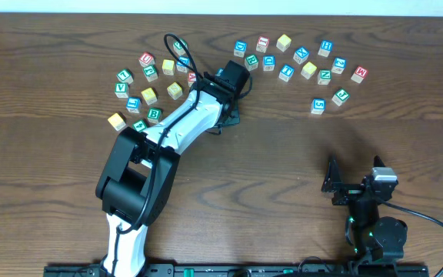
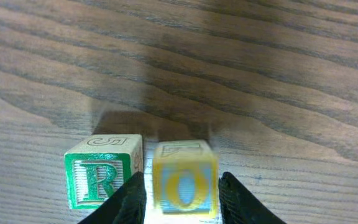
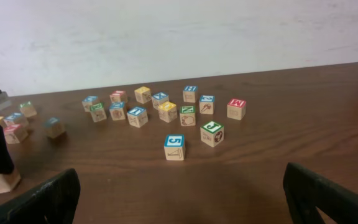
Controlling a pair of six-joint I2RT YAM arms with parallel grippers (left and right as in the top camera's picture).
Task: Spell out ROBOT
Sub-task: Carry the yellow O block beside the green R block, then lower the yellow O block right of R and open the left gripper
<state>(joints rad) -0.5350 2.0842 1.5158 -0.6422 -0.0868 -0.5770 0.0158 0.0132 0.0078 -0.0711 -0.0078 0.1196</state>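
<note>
**R and O side by side, left fingers at the O**

In the left wrist view I see the wooden cube with a green letter R (image 2: 101, 177) standing on the dark brown wooden table (image 2: 241, 68). Just beside it, on its right in this view, stands the wooden cube with a yellow letter O in a yellow frame (image 2: 185, 186). Both cubes are upright and their letter faces look toward the camera. The O cube is a little blurred.

The left gripper (image 2: 182, 182) has one black finger on each side of the O cube, very close to its sides. I cannot tell whether the fingers press the cube or are only next to it. From overhead, the left arm reaches to the middle of the table, below the row of cubes.

The right gripper (image 3: 180, 180) is held well above the table on the right side, its fingers spread wide with nothing between them.

The wooden cube with a green letter B (image 1: 154, 115) lies in the left group, close to the left arm. The other loose letter cubes (image 1: 302, 55) form an arc along the far part of the table. In the right wrist view the wooden cube with a blue-framed 5 (image 3: 174, 147) is the nearest of them.
</note>
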